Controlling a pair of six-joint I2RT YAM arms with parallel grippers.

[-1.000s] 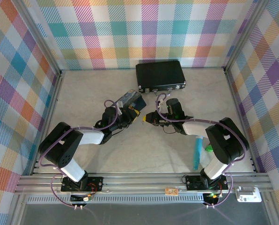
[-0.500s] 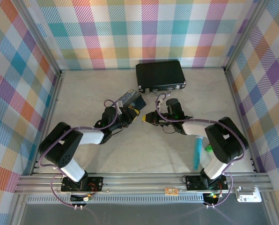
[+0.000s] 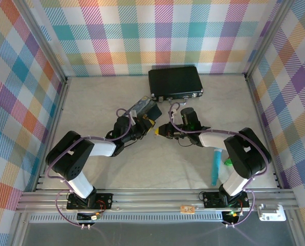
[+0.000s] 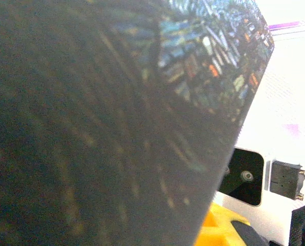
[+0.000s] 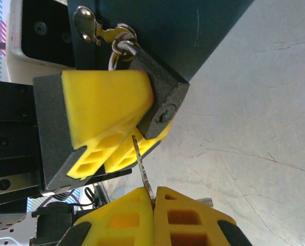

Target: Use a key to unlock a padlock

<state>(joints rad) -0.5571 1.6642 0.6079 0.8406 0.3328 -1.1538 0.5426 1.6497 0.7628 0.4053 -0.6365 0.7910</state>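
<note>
Top view evenly lit, sharp — left wrist view blurred, overexposed background

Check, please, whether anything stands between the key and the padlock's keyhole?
Nothing visible covers the keyhole. The key, in the right gripper, points beside it, at a finger of the left gripper clamping the padlock.
</note>
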